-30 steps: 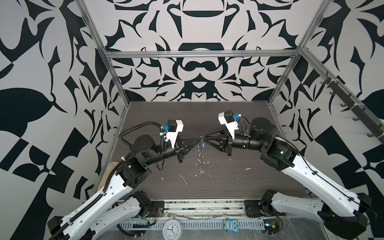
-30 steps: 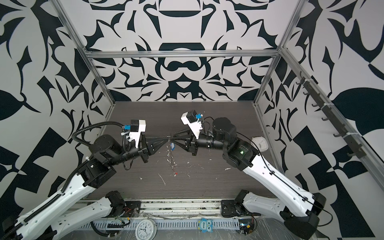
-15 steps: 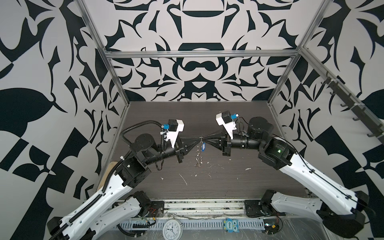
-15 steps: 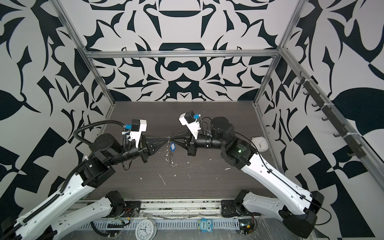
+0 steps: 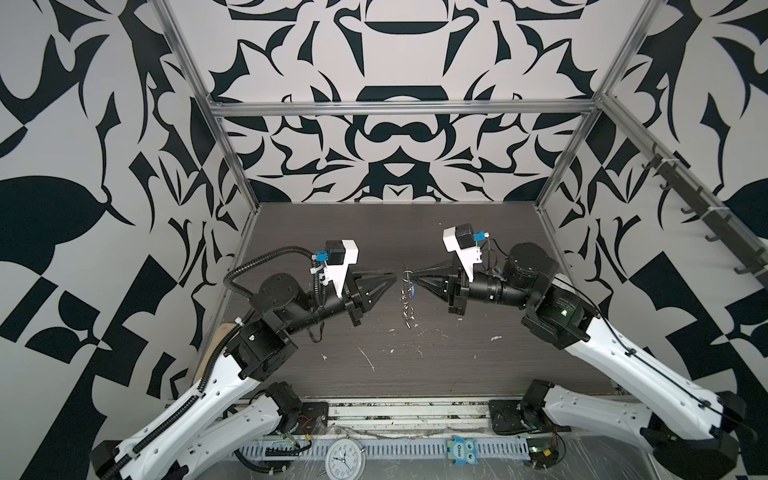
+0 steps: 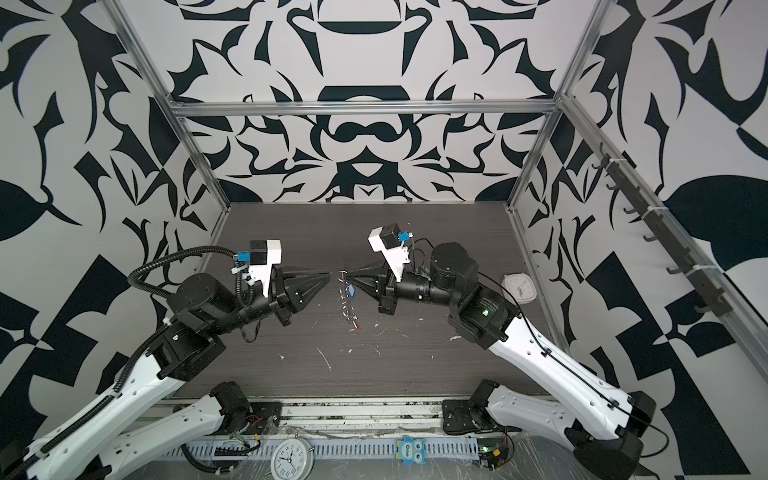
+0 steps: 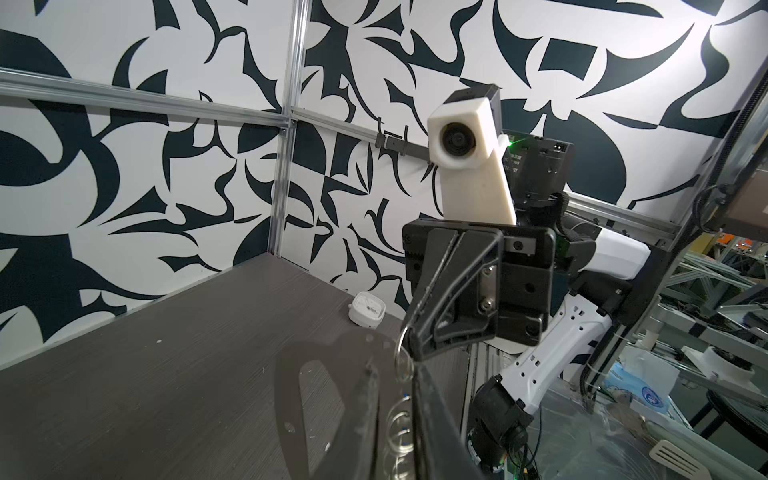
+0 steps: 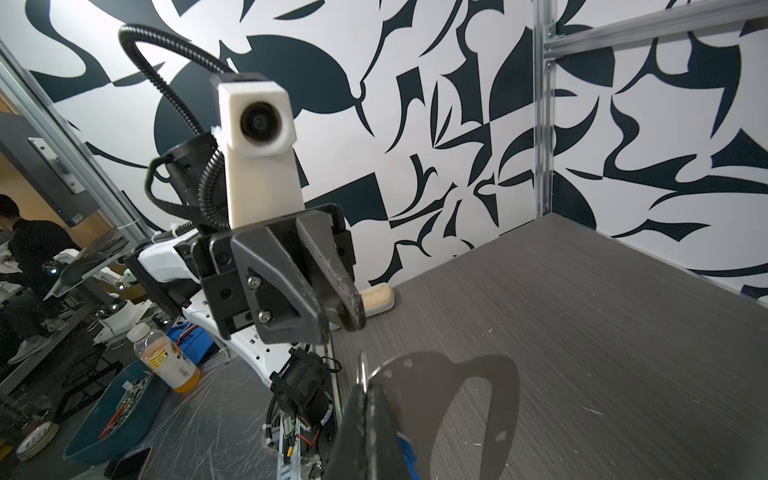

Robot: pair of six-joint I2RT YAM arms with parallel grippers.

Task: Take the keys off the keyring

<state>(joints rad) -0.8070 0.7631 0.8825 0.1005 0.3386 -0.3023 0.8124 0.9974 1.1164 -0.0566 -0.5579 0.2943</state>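
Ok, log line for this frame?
right gripper: shut on keyring top | left gripper: open, empty, beside it | blue key: attached near top | red key: attached at bottom | removed: none

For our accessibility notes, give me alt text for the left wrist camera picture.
The right gripper, shut, pinches the top ring of the keyring, whose silvery rings hang down between the left gripper's parted fingers up close. Behind, a small white clock sits on the dark table.

Lower keyring [image 7: 404, 368] cut off at edge, blue key [image 8: 409, 455] mostly behind right hand [image 8: 369, 388], red key [image 6: 356, 326] a tiny blur
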